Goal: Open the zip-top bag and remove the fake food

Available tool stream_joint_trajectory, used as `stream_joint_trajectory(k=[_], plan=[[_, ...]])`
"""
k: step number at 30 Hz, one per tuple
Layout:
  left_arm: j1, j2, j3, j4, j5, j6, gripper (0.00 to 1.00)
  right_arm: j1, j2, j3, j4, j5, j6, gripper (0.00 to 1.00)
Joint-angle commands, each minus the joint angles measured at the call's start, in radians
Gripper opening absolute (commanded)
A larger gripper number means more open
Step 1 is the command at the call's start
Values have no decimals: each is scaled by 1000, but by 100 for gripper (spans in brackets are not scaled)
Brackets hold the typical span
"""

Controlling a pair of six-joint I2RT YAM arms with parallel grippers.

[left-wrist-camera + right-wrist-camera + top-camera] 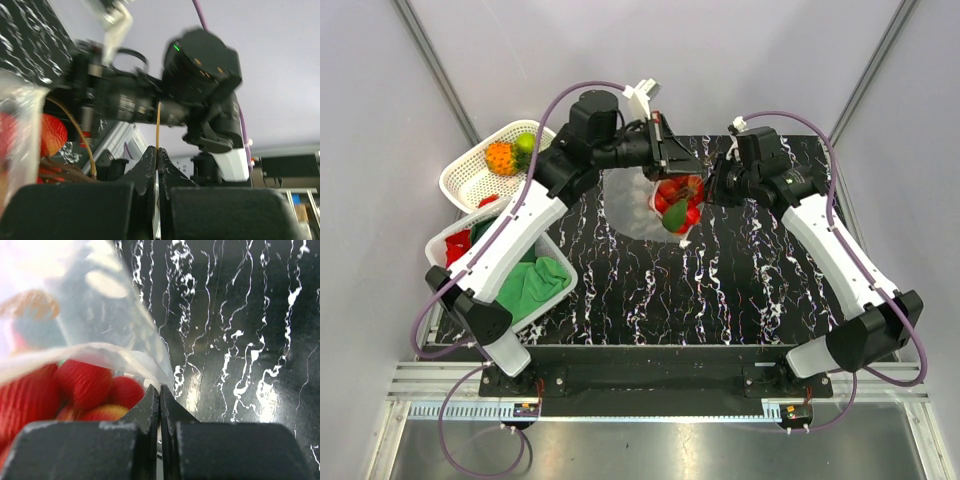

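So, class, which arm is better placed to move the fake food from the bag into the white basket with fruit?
Left, probably: the white basket sits beside that arm. The right gripper, jaws shut on the zip-top bag, could steady it meanwhile.

Black marbled table (740,280); two white baskets (460,182) at left.

Two arms rose from bases at the near edge of the bench (770,290) and leaned inward, meeting above its far middle. The left arm (510,250) stretched up the left side, elbow bent, wrist turned rightward. The right arm (830,250) mirrored it, wrist turned leftward. The left claw (668,172) and the right claw (712,185) faced each other, near together. Both were pinched closed, fingers (147,165) pressed tip to tip, the left gripping a thin strand, the right an edge of the zip-top bag (682,232).
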Motion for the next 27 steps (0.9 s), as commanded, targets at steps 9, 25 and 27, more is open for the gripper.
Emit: stream_joint_trajectory(k=[9, 25, 27], plan=[[-12, -9, 125, 273, 139, -34, 0, -3, 34, -8, -66, 68, -26, 0], [288, -50, 122, 395, 4, -28, 0, -17, -26, -91, -141, 151, -26, 0], [345, -56, 117, 309, -104, 54, 0, -17, -49, -91, -149, 148, -30, 0]])
